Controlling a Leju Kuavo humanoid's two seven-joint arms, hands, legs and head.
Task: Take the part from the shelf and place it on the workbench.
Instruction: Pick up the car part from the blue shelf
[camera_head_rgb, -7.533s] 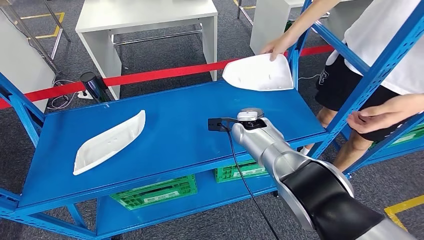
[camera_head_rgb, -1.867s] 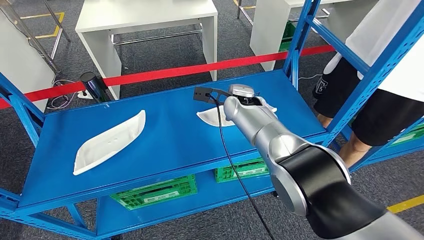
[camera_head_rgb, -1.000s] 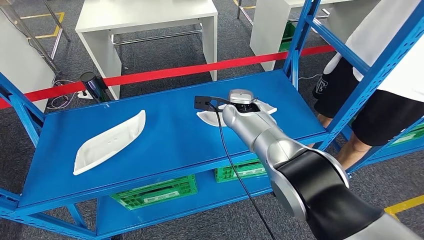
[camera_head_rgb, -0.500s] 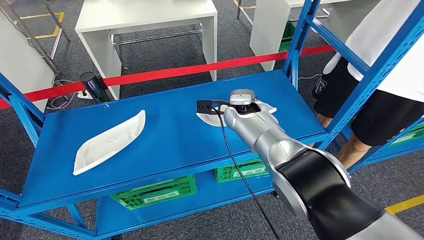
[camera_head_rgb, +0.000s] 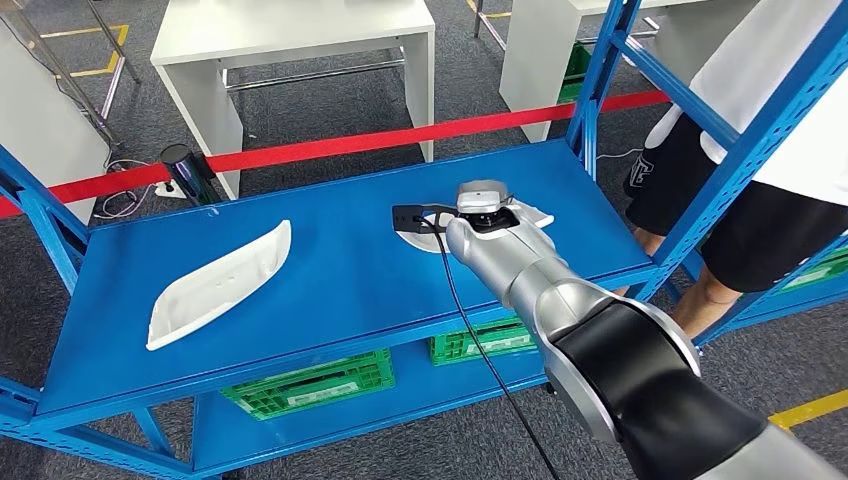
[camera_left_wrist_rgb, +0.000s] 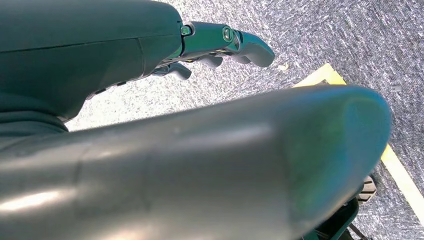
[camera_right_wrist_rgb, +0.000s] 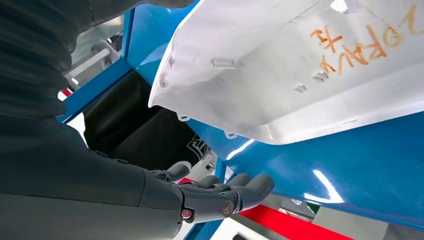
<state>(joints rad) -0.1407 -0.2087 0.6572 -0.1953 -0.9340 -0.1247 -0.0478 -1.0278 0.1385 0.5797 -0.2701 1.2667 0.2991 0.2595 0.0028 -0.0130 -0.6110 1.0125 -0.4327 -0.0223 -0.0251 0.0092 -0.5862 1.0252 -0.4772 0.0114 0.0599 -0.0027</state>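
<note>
Indoors, blue shelf (camera_head_rgb: 330, 270) (grey carpet (camera_head_rgb: 320, 100)), right hand (camera_right_wrist_rgb: 210, 195) fingers (camera_right_wrist_rgb: 250, 187) spread beside white part (camera_right_wrist_rgb: 300, 65)

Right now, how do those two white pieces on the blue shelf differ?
The left white part lies in the open, alone and fully visible; the right white part is mostly hidden behind the robot's right hand, whose fingers are apart beside it. The right one bears orange handwriting inside; none shows on the left one. Both are white plastic shells resting on the shelf.

Red barrier tape (camera_head_rgb: 330, 147), white table (camera_head_rgb: 290, 40), green crates (camera_head_rgb: 310, 385).
</note>
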